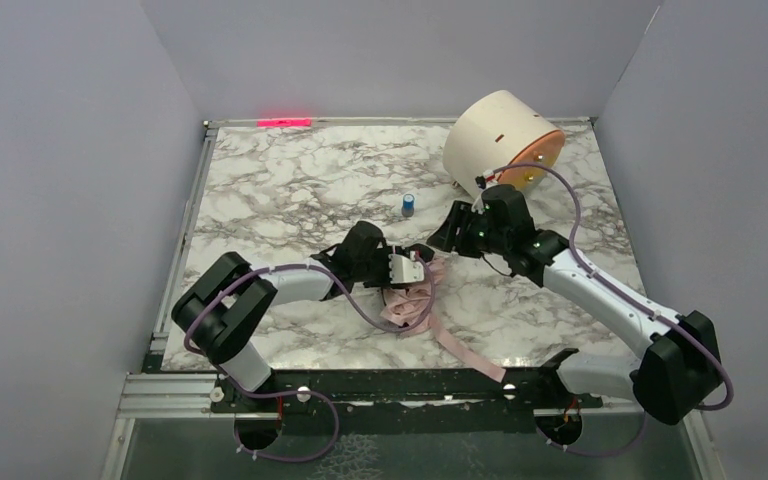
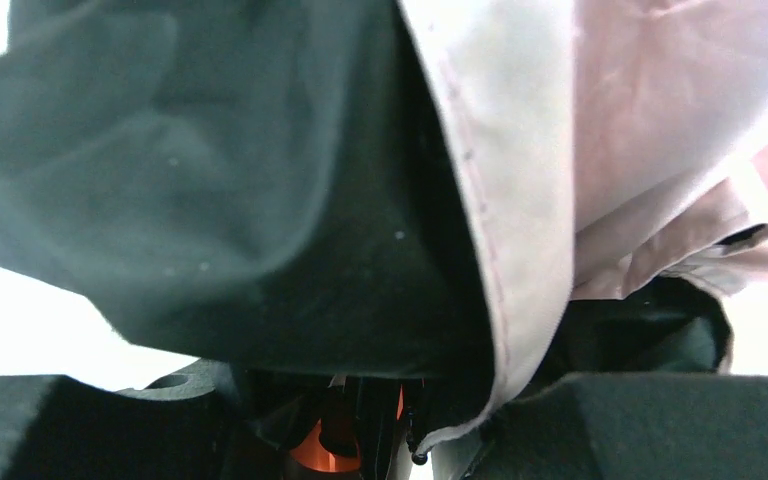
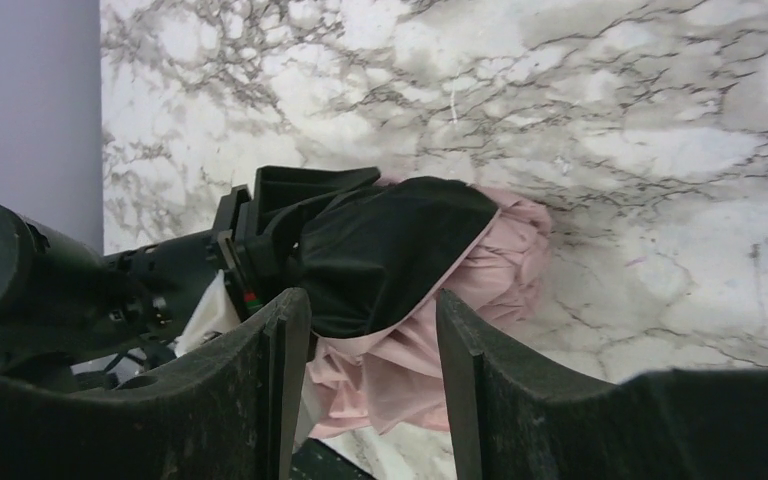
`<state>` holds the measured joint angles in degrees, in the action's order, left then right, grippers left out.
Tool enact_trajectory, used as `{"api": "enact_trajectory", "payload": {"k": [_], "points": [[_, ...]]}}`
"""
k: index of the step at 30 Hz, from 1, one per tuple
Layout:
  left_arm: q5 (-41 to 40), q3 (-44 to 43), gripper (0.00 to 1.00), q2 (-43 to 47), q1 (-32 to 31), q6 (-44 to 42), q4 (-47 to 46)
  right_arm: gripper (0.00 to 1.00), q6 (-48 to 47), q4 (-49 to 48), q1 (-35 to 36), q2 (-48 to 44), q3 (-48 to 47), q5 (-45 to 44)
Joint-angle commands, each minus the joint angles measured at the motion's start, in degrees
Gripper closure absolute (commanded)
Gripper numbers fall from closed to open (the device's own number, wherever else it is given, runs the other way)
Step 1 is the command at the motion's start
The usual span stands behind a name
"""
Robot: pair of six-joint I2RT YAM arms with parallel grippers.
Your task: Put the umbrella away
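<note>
**Umbrella (image 1: 410,298) held crumpled at mid-table**

Its long pink strap (image 1: 465,350) runs toward the near edge of the marble table (image 1: 290,180). The umbrella lies bunched near the table's middle, with its black inner side showing. The left gripper (image 1: 420,262) is clenched on its fabric. Just beyond, to the right, the right gripper (image 3: 372,320) is released and holds nothing. Farther back stand a small blue cylinder (image 1: 409,205) and a cream drum (image 1: 495,140).

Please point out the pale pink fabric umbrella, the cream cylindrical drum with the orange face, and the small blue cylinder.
pale pink fabric umbrella (image 1: 410,305): top view, on the bunched fabric.
cream cylindrical drum (image 1: 490,132): top view, on the curved side wall.
small blue cylinder (image 1: 409,205): top view, on its body.
</note>
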<state>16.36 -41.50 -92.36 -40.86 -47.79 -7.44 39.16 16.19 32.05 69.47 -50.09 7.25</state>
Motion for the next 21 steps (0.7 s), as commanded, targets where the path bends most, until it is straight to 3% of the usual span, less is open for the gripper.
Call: {"api": "enact_trajectory", "payload": {"k": [1,19,21], "points": [[-14.3,4.9,1.00,-1.4,-2.5,-3.1,-4.7,0.47,0.2,-3.6,-0.1,2.3,0.5,6.2],[-17.9,5.8,1.00,-2.5,-4.6,-4.8,-6.0,0.52,-1.4,-6.8,-0.1,10.6,2.3,10.9],[-17.7,5.8,1.00,-2.3,-4.7,-4.8,-6.0,0.58,-1.4,-6.8,-0.1,11.4,2.0,11.6]]}}
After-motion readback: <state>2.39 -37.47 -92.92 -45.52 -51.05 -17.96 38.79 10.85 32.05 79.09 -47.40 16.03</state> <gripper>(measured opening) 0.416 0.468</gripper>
